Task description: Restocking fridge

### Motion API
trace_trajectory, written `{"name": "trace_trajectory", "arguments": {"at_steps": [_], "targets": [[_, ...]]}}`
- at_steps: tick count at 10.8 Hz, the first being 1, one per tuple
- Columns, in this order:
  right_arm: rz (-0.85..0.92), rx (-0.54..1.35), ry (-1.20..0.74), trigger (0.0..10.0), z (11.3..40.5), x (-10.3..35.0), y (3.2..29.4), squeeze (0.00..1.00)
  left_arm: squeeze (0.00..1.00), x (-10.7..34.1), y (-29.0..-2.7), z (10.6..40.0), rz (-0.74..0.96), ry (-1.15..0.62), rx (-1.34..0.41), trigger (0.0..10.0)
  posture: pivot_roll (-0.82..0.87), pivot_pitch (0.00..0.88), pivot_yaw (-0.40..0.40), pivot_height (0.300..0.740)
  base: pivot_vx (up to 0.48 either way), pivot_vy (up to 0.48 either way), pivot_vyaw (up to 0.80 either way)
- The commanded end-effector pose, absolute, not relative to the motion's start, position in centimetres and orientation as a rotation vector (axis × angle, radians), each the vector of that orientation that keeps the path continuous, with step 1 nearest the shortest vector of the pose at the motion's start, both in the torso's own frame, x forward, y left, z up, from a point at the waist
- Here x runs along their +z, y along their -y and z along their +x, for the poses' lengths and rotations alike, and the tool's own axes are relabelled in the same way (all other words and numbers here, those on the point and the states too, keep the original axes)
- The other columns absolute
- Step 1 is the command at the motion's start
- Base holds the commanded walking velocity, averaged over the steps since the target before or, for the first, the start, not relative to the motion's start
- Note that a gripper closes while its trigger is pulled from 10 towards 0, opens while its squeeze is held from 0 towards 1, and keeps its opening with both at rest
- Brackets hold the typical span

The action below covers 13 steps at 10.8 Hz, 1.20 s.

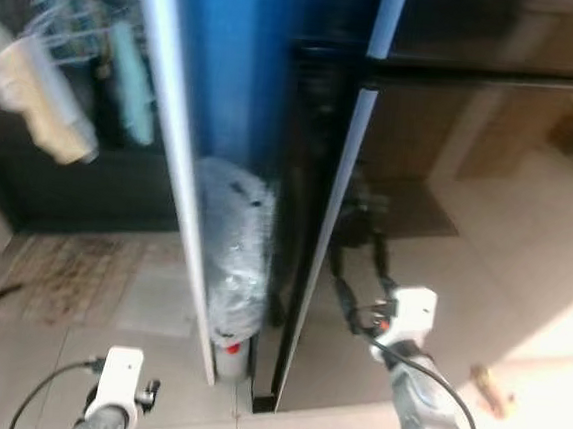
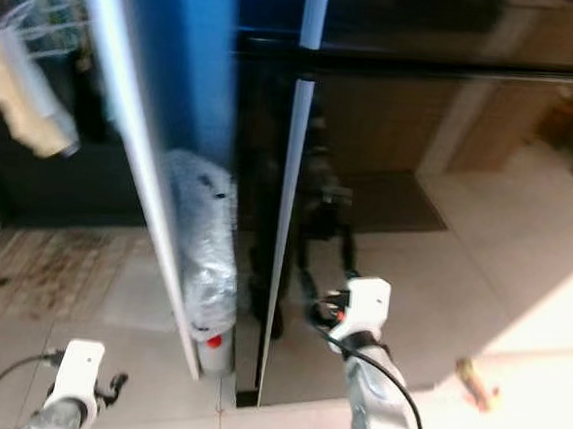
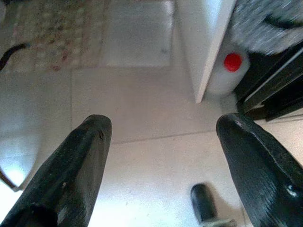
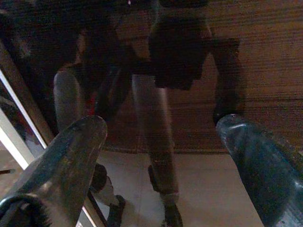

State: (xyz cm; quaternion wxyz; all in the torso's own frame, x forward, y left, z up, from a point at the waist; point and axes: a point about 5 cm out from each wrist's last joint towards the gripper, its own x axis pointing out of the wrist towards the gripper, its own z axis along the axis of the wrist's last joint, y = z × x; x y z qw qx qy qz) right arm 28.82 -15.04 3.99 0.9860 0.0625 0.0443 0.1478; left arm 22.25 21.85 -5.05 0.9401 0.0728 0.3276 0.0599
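Fingers spread wide on both grippers, left gripper (image 3: pixel 161 156) low over the floor tiles (image 3: pixel 142 109), right gripper (image 4: pixel 161 156) facing the glossy fridge door (image 1: pixel 445 128).

Your left arm (image 1: pixel 109 405) is hanging low at the bottom left of the head views, its white wrist housing pointing forward and down. Your left gripper (image 3: pixel 163 142) is showing its two black fingers (image 3: pixel 71 175) spread wide, with nothing between them. Your right arm (image 1: pixel 421 397) is reaching forward and up from the lower right, silver forearm angled, cable looping beside the wrist. Your right gripper (image 4: pixel 161 142) is holding its jaws wide apart too, empty, with one finger (image 4: pixel 61 165) on each side of the wrist view.
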Motion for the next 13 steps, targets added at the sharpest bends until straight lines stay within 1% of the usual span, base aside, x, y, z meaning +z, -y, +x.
{"name": "trace_trajectory", "arguments": {"at_steps": [1,2,5,6,7,8,9,10,11,12,13], "targets": [[0.124,0.261,-0.056,10.0,29.6,4.9,15.8,0.00,0.00,-5.3,-21.2,22.1,0.141,-0.679,0.110,10.0,-0.12,0.020,-0.018,0.740,0.281,0.000,0.00],[0.124,0.260,-0.056,10.0,29.6,4.9,15.8,0.00,0.00,-5.3,-21.2,22.1,0.140,-0.678,0.109,10.0,-0.12,0.020,-0.018,0.740,0.277,0.000,0.00],[0.108,0.234,-0.080,10.0,28.3,3.9,16.8,0.00,0.00,-5.4,-21.2,22.0,0.140,-0.680,0.108,10.0,-0.12,0.013,-0.020,0.740,0.000,0.000,0.00],[0.105,0.208,-0.090,10.0,27.4,3.4,17.6,0.00,0.00,-5.4,-21.2,21.9,0.142,-0.681,0.108,10.0,-0.12,0.013,-0.021,0.740,0.000,0.000,0.00],[0.085,0.171,-0.154,10.0,25.2,1.7,19.1,0.00,0.00,-5.5,-21.4,21.8,0.143,-0.684,0.111,10.0,-0.12,0.015,-0.024,0.740,0.000,0.000,0.00],[0.069,0.144,-0.211,10.0,23.8,0.5,20.1,0.00,0.00,-5.5,-21.5,21.6,0.145,-0.688,0.114,10.0,-0.12,0.015,-0.024,0.740,0.000,0.000,0.00],[0.061,0.091,-0.295,10.0,22.1,-1.2,21.4,0.00,0.00,-5.6,-21.6,21.5,0.147,-0.695,0.114,10.0,-0.13,0.017,-0.020,0.740,0.000,0.000,0.00],[0.058,0.042,-0.382,10.0,21.0,-2.6,22.1,0.00,0.00,-5.7,-21.6,21.4,0.145,-0.706,0.108,10.0,-0.13,0.018,-0.018,0.740,0.000,0.000,0.00],[0.061,-0.027,-0.514,10.0,19.7,-4.5,22.8,0.00,0.00,-6.0,-21.3,21.2,0.128,-0.738,0.082,10.0,-0.12,0.017,-0.014,0.740,0.000,0.000,0.00],[0.103,-0.136,-0.696,10.0,17.6,-6.7,23.3,0.00,0.00,-6.0,-21.2,21.3,0.145,-0.744,0.074,10.0,-0.13,0.013,-0.009,0.740,0.000,0.000,0.00],[0.131,-0.177,-0.790,10.0,16.5,-7.7,23.3,0.00,0.00,-6.0,-21.1,21.3,0.147,-0.755,0.073,10.0,-0.12,0.013,-0.008,0.740,0.000,0.000,0.00]]}}
